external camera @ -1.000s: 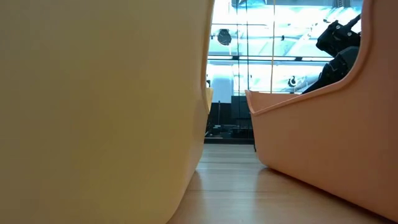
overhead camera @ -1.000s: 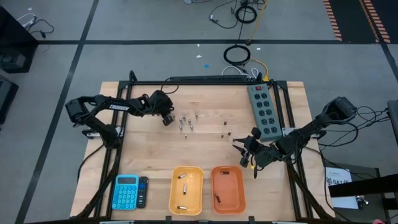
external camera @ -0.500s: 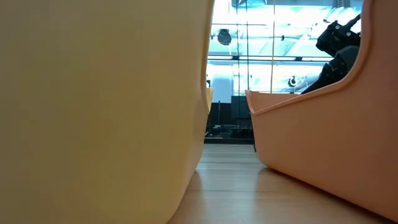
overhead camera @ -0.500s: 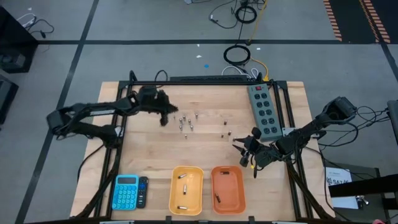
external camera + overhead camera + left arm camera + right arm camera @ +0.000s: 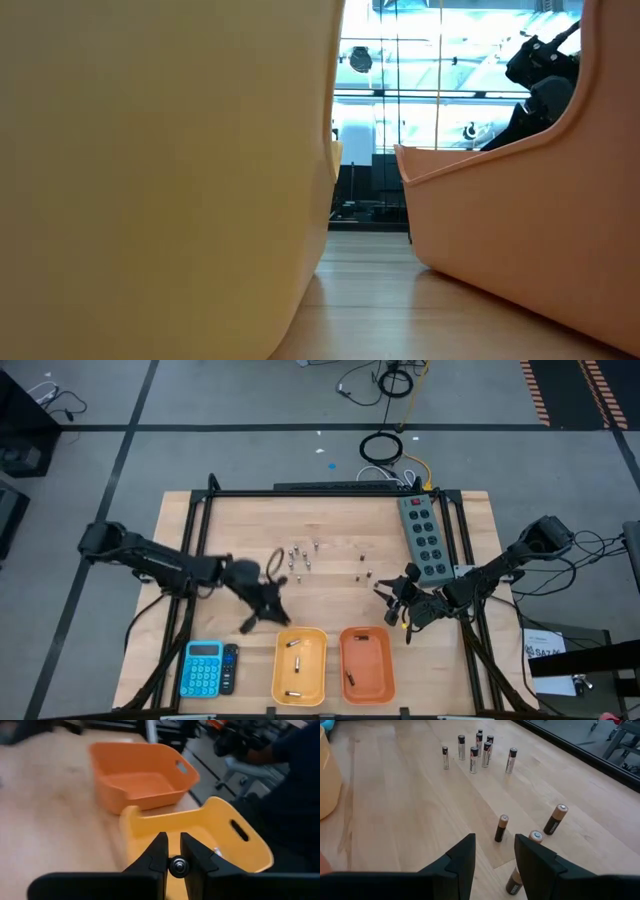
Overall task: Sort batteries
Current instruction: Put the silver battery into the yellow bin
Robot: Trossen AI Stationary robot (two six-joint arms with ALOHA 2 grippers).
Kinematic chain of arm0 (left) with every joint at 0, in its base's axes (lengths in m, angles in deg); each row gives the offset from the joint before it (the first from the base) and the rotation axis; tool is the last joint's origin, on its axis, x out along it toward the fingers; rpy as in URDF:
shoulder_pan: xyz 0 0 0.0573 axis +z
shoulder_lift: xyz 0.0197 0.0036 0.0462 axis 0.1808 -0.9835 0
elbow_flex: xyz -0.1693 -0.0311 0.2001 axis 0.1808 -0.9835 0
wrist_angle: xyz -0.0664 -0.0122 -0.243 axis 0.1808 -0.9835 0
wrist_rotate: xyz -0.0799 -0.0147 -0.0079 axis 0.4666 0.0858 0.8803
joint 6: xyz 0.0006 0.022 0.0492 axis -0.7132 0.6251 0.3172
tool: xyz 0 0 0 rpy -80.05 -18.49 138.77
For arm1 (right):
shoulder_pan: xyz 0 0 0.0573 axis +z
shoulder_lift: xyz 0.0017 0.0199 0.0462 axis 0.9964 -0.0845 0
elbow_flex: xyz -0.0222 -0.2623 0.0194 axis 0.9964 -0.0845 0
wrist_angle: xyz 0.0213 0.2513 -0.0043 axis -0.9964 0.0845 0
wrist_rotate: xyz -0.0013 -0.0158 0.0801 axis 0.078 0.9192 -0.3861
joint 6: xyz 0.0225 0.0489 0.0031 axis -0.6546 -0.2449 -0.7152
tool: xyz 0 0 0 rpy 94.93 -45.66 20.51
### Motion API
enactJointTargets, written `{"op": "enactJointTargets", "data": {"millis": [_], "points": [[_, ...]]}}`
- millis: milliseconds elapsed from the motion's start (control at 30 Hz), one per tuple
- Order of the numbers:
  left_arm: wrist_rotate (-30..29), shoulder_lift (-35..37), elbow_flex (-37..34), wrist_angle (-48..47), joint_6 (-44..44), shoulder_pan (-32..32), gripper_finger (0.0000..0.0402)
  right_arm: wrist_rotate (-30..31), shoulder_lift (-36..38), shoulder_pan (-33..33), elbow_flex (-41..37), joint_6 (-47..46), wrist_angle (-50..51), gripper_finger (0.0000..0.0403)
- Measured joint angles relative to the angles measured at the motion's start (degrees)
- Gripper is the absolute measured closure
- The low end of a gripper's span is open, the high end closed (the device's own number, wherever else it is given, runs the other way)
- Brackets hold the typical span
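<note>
My left gripper (image 5: pixel 266 603) hangs just beyond the far left corner of the yellow bin (image 5: pixel 300 665), shut on one small battery (image 5: pixel 178 866). A cluster of upright batteries (image 5: pixel 301 556) stands on the wood at the table's middle. A few more batteries (image 5: pixel 501 828) stand right in front of my right gripper (image 5: pixel 495 840), which is open at the table's right (image 5: pixel 396 596) with nothing between its fingers. The yellow bin holds three batteries (image 5: pixel 297 663). The orange bin (image 5: pixel 366 663) beside it holds two (image 5: pixel 350 679). My left gripper pinches the battery's round sides (image 5: pixel 178 866) between its two fingers (image 5: pixel 159 854). Its end cap faces back toward the wrist, so the battery lies along the fingers. The fingers slant down toward the yellow bin (image 5: pixel 200 835), and the battery is lifted clear of the table.
A grey power strip (image 5: pixel 424 538) lies at the far right and a blue calculator (image 5: pixel 203 668) at the near left. In the low view the yellow bin wall (image 5: pixel 160 170) and orange bin (image 5: pixel 510 240) fill the picture. Bare wood lies between the battery cluster and the bins.
My left gripper has swung from the far left of the table, beside the battery cluster, toward the near edge and up to the yellow bin's far left corner, turning as it went. My right arm has kept still.
</note>
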Motion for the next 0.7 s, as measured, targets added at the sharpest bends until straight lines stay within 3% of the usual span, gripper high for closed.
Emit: {"op": "enactJointTargets", "data": {"millis": [233,400,600,700], "points": [[-10.49,-8.75,4.2,1.53,-4.17,-11.28,0.0366,-0.01,0.0,0.02,0.0,-0.6,-0.01,0.0275],[-17.47,-15.17,7.21,0.91,-5.48,-14.88,0.0366,-0.04,0.0,0.02,0.0,-0.95,-0.01,0.0275],[-21.29,-16.17,7.63,0.01,-8.05,-14.85,0.0282,-0.06,0.0,0.07,0.0,-1.06,-0.02,0.0275],[-22.23,-14.54,7.62,-0.73,-8.02,-14.85,0.0259,-0.08,0.0,0.07,0.0,-1.06,-0.04,0.0275]]}}
